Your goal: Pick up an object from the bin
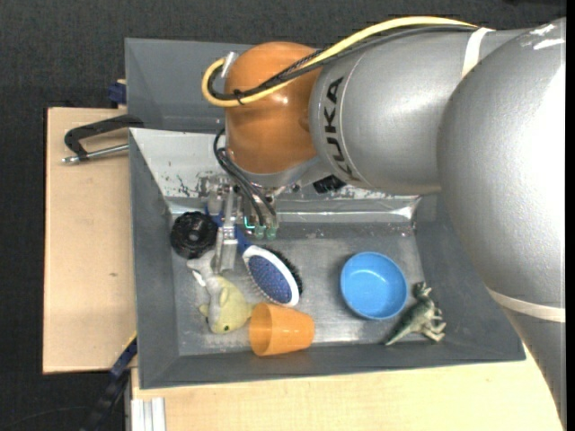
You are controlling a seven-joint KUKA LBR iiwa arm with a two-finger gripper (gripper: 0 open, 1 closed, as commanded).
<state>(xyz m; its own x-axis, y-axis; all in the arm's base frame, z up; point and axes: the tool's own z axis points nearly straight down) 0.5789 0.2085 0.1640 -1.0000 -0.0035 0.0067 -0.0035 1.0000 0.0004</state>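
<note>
my tool (230, 243) hung between the black round knob (191, 233) and the blue oval brush (271, 276); apart or together, i couldn't tell.

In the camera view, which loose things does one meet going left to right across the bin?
black round knob → pale yellow soft toy → blue oval brush → blue bowl → green toy dinosaur. The orange cup overlaps the brush sideways, so it is left out.
</note>
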